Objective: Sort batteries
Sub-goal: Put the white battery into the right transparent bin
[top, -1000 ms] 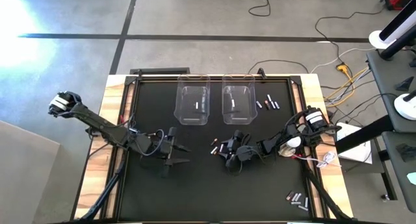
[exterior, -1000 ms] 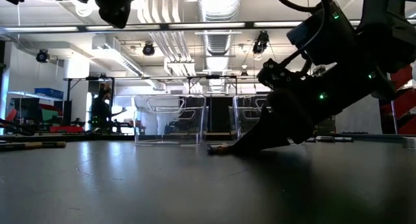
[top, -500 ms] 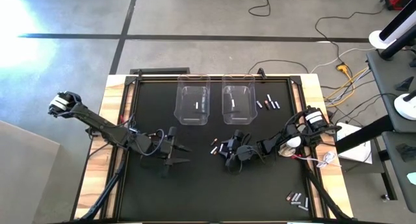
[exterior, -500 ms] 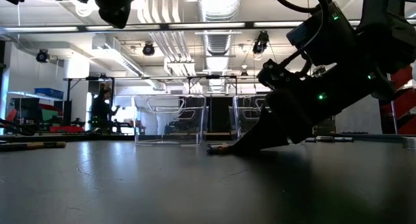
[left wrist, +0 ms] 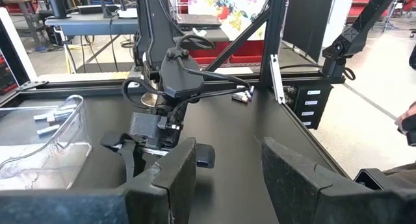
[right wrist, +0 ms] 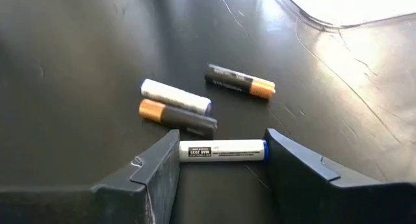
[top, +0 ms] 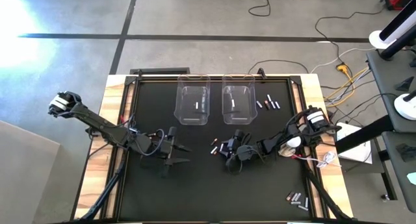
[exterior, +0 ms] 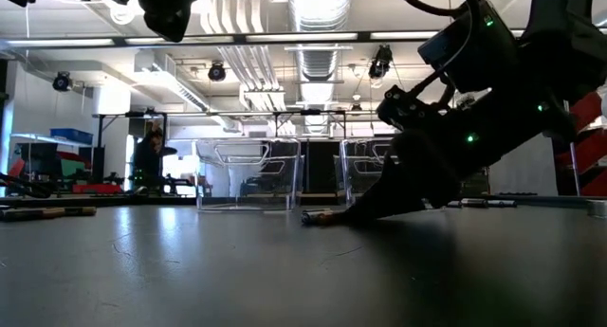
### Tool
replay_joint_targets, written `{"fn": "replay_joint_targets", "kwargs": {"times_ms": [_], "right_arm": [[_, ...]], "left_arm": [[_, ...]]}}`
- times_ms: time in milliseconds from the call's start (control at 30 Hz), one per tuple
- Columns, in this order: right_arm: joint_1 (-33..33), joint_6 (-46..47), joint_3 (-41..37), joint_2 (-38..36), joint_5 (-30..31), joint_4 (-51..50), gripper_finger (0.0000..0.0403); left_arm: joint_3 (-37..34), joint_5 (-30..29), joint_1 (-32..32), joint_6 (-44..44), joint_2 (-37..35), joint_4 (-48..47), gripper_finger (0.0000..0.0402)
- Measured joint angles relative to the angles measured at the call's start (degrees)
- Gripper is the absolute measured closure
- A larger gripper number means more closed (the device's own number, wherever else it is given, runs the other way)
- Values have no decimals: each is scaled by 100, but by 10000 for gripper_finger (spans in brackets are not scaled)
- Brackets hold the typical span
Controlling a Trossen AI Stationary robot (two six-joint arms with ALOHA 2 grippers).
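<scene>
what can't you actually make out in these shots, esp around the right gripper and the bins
- Right gripper: the white battery lies between its fingers; whether they touch it is unclear.
- High view: the batteries at that gripper are hidden by the arm or too small to tell types.
- Low view: the arm's dark bulk hides the fingertips.
- Left bin: more than one pale battery; right bin: one; type too small.
- Left gripper: open, nothing between its fingers.

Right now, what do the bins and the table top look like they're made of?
Bins: clear hard plastic by the look, glossy; the batteries inside show through the walls. Table top: dark matte sheet with fine scratches, perhaps rubber or coated board, on a pale wood-grain edge.
</scene>
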Motion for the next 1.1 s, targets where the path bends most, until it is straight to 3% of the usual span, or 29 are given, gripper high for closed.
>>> {"fn": "replay_joint_targets", "kwargs": {"times_ms": [267,600,733,1100], "right_arm": [[97,9,183,-1388,-43,-2395,204],[-113,-429,1836,-2633,-37,-5871,203],[-637,-878,2655,-2615,-133,-6918,202],[-2950,-2707,3580,-2077,-2141,-7560,202]], "left_arm": [[7,2,0,0,2,-76,249],[7,4,0,36,0,-143,249],[7,4,0,91,0,-153,249],[7,7,0,28,-7,-192,249]]}}
